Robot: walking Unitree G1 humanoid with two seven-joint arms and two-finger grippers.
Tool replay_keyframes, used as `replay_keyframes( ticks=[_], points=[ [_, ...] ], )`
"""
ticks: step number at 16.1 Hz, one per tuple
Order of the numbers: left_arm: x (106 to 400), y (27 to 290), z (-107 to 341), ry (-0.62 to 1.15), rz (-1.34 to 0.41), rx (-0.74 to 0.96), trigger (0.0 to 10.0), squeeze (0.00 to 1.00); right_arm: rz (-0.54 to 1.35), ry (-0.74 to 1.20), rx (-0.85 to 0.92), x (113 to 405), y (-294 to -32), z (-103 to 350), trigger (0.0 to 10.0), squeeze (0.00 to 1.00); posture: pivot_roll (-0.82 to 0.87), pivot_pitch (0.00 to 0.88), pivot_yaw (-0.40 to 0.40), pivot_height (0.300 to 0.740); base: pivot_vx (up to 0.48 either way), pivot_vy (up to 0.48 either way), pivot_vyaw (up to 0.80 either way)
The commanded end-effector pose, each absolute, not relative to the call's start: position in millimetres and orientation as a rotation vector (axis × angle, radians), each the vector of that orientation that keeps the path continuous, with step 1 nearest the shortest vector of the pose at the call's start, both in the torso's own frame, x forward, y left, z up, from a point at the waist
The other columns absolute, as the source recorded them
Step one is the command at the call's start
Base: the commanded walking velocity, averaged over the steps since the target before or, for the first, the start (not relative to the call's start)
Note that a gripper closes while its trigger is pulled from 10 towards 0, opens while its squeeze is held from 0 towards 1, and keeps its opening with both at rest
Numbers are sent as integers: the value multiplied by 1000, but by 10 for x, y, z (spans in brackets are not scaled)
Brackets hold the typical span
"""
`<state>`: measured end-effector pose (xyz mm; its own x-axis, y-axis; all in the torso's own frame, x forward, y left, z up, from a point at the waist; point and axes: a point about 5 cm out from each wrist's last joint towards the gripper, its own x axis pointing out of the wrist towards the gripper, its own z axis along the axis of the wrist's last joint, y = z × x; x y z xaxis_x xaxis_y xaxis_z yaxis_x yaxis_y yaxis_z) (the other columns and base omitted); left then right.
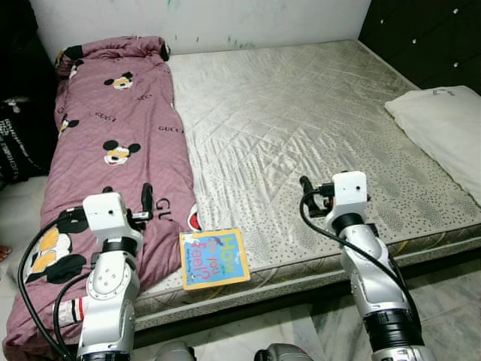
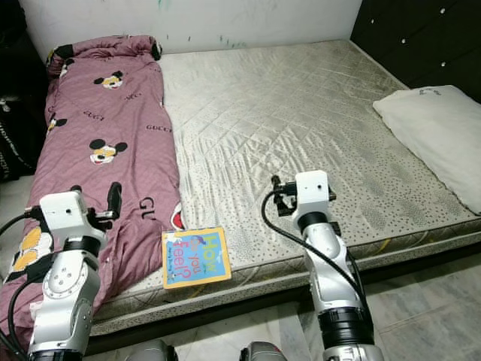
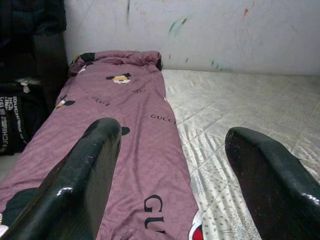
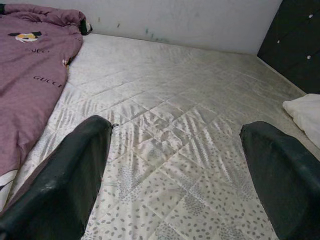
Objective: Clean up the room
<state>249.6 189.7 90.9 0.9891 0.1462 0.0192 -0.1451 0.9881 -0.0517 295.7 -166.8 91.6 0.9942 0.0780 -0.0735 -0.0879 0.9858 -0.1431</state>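
Two wide-open pincers, left pincer (image 3: 170,165) over "GUCCI" blanket (image 1: 120,128), right pincer (image 4: 175,170) over mattress (image 1: 301,128).

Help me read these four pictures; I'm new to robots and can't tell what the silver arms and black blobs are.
You are looking through a humanoid robot's own cameras. The two wide pictures come from its head, looking down at a bed. The left gripper hovers over a purple cartoon-print blanket lying along the robot's left side of the bare mattress. The right gripper hovers over the mattress. The other two pictures come from cameras on the wrists; the black blobs are each gripper's two fingers, spread apart and holding nothing. A colourful children's book lies at the near edge between the arms, and a white pillow rests on the far right side.
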Motion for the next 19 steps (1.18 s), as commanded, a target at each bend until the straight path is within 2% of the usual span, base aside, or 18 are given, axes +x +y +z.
replay_keyframes(
  ticks=[1, 3, 10, 16, 19],
  points=[
    [2512, 1902, 889, -6, 153, -52, 10000, 0, 99, 69, -142, 2982, -1643, 932, 10000, 0, -48, 0, -8, 740, 0, 0, 0],
    [2516, 1904, 883, 0, 157, -62, 10000, 0, 103, 70, -143, 2985, -1642, 934, 10000, 0, -48, 0, -8, 740, 0, 139, 0],
    [2529, 1888, 870, 8, 149, -63, 10000, 0, 105, 78, -154, 2985, -1644, 920, 10000, 0, -50, 0, -7, 740, 0, 480, 0],
    [2537, 1878, 870, 3, 148, -65, 10000, 0, 109, 88, -159, 2992, -1642, 907, 10000, 0, -49, 0, -11, 740, 0, 0, 0],
    [2542, 1879, 868, 5, 150, -68, 10000, 0, 105, 101, -159, 2999, -1644, 893, 10000, 0, -51, 0, -10, 740, 0, 0, -646]
  ],
)
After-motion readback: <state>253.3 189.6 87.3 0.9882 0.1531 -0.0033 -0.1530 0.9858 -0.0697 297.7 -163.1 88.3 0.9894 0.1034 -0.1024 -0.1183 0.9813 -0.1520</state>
